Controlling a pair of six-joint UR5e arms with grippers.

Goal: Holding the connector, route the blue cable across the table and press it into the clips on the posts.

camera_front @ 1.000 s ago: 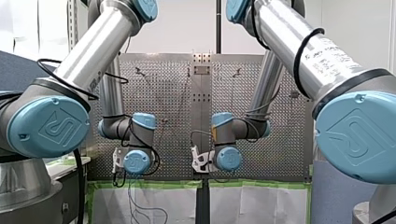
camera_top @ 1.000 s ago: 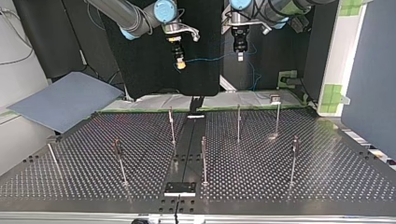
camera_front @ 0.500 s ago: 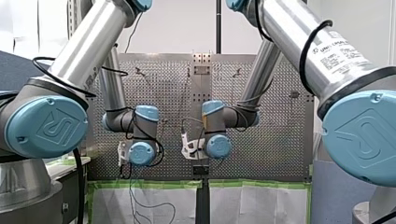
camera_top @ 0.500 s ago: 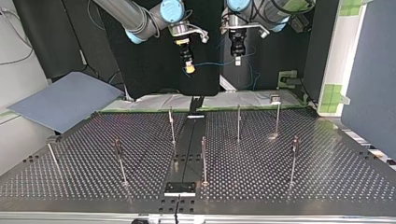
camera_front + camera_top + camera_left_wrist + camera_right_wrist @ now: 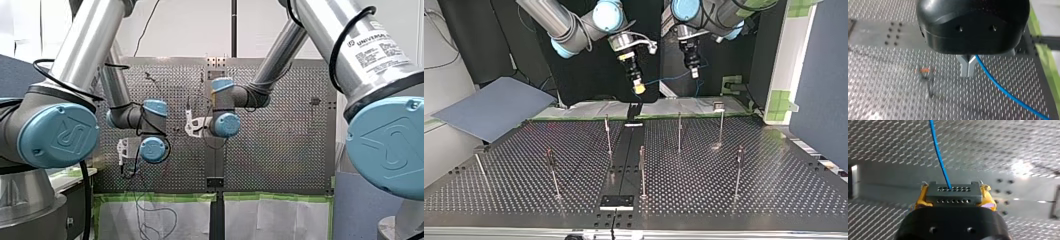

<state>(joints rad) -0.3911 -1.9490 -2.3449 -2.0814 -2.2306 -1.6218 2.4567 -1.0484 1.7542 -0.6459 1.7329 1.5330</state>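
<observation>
**Two grippers held one blue cable up high**

Both arms reached out at the back of the top view, and their grippers hung well above the table point(image 5: 774, 190). The right gripper point(image 5: 639, 88) pointed down and leaned a little. Its yellow pads point(image 5: 920, 198) were squeezed tight on the connector point(image 5: 952, 196), a dark grey block with two rows of tiny holes. The cable point(image 5: 938, 155) came out of one hole in the top row and ran off ahead of the gripper.

The left gripper point(image 5: 968, 71) had its two thin metal fingers point(image 5: 965, 67) pressed together with no gap to see. The cable came out right beside them, so it looked pinched there, and then it ran away over the table.

From across the table, the cable hung in the air between the two grippers with a soft sag. A bit more of it dangled below the left gripper. Thin posts point(image 5: 679, 131) stood straight up on the table, spread over both halves. The cable was well apart from all of them. The clips on the posts were too small to make out.
</observation>
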